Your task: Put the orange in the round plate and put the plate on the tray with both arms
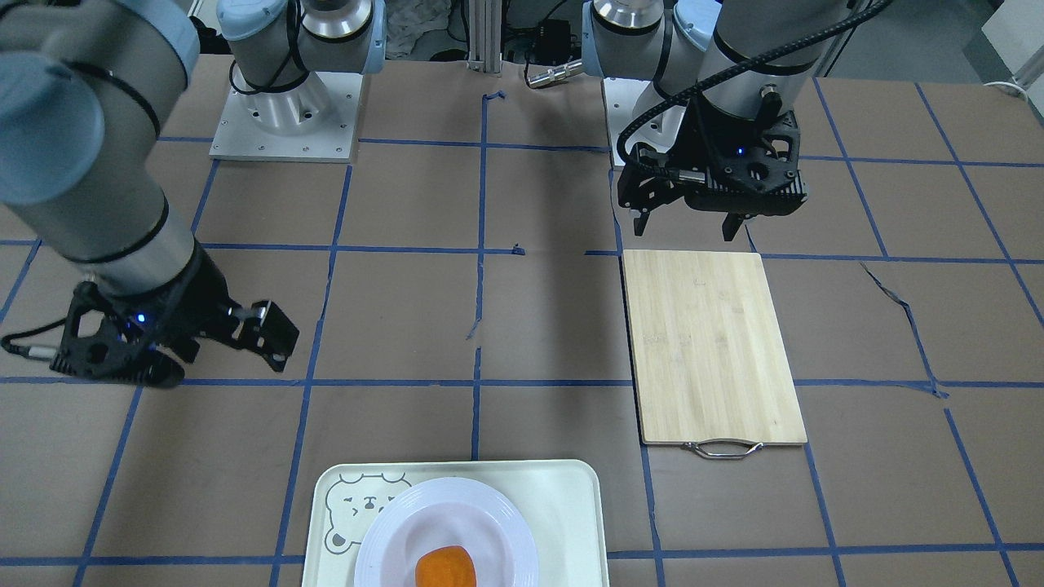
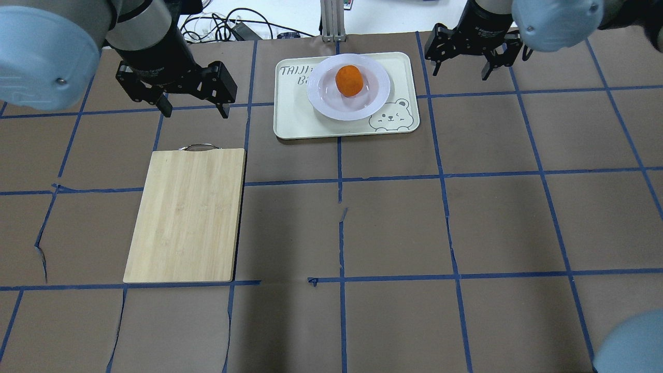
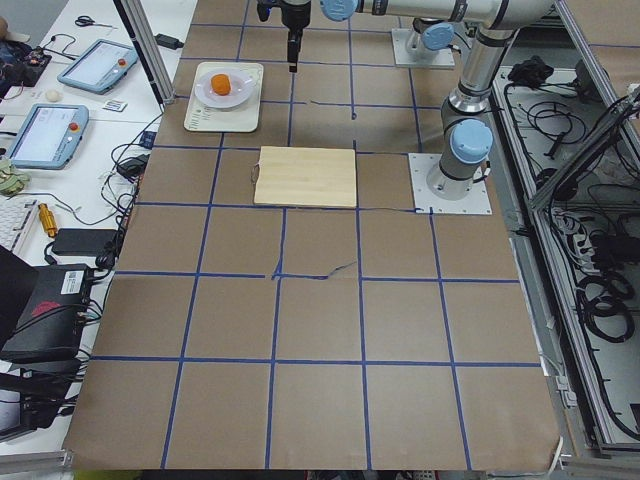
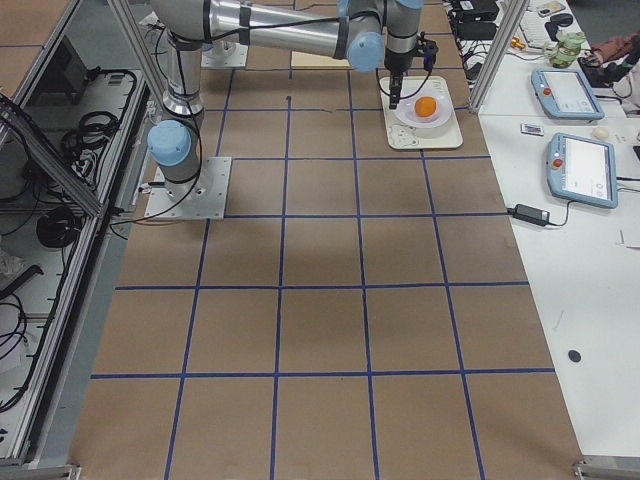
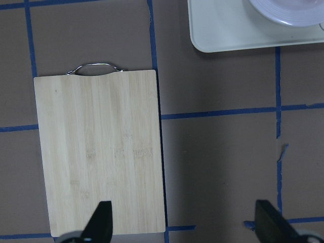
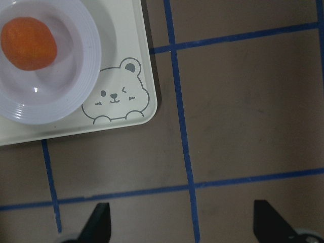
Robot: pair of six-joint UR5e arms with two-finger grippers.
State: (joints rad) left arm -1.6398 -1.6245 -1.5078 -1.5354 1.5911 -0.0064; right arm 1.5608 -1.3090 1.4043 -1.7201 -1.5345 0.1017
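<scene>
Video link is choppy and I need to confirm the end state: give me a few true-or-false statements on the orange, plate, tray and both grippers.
1. The orange lies in the plate. True.
2. The plate sits on the cutting board. False: it sits on the tray.
3. The left gripper grips the plate's rim. False: it is open, off to the tray's side.
4. The right gripper is open and holds nothing. True.

The only readable print is on the tray (image 2: 295, 122), which lies at the table's edge farthest from the robot. Grey capitals spell "TAIJI", the rest hidden under the round plate (image 2: 317, 98). Below them a second line starts with "B".
</scene>
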